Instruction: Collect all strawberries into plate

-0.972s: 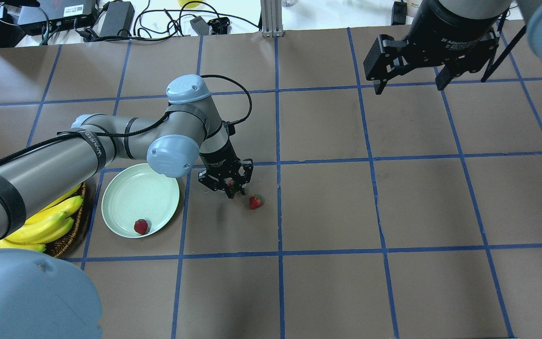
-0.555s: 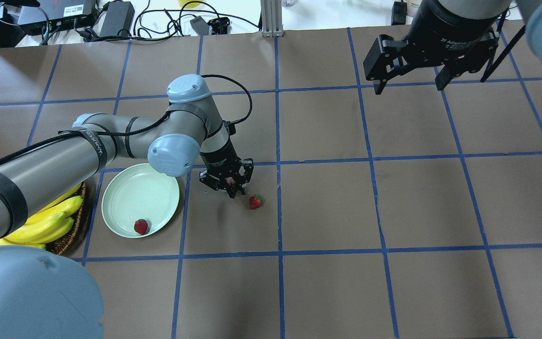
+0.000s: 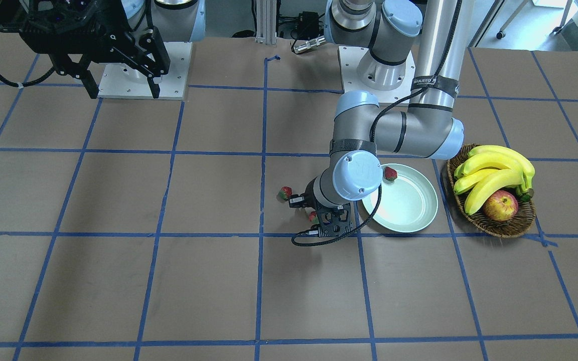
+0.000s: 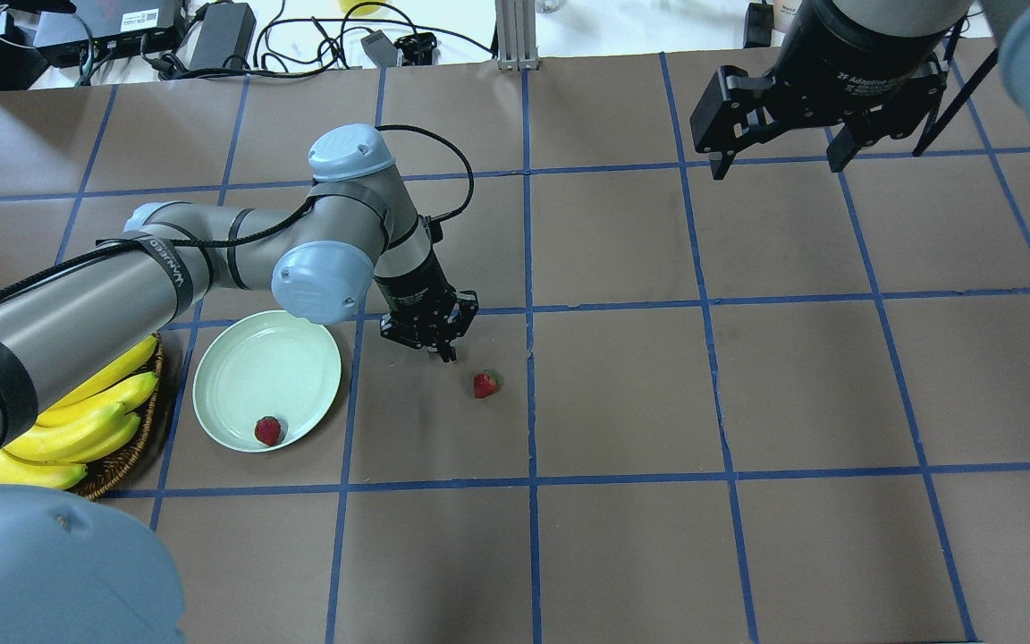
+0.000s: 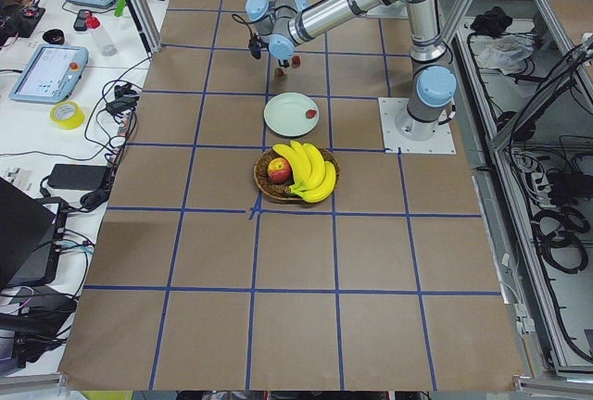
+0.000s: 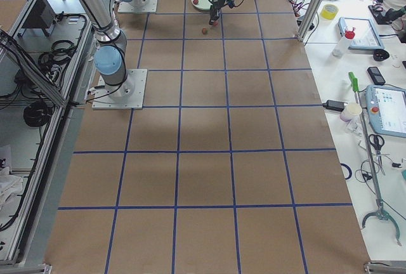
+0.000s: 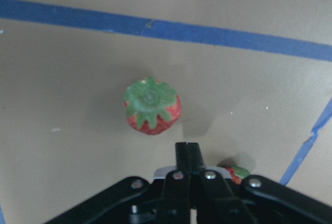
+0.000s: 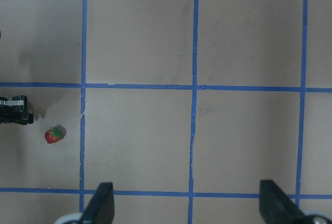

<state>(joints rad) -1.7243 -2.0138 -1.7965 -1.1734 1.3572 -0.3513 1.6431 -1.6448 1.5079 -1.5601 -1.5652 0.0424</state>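
The left gripper [image 4: 445, 351], at frame centre, had its jaws pressed together, nothing visible between them; one strawberry [image 7: 237, 172] peeked out beside them. A second strawberry [image 4: 485, 384] lay on the counter [image 4: 622, 394] to the lower right; a third strawberry [image 4: 267, 430] sat in the plate [image 4: 256, 362]. The right gripper [image 4: 779, 168], upper right, held its jaws wide.

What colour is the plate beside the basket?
The plate is pale mint green and glossy, with no pattern. It shows best in the overhead exterior view.
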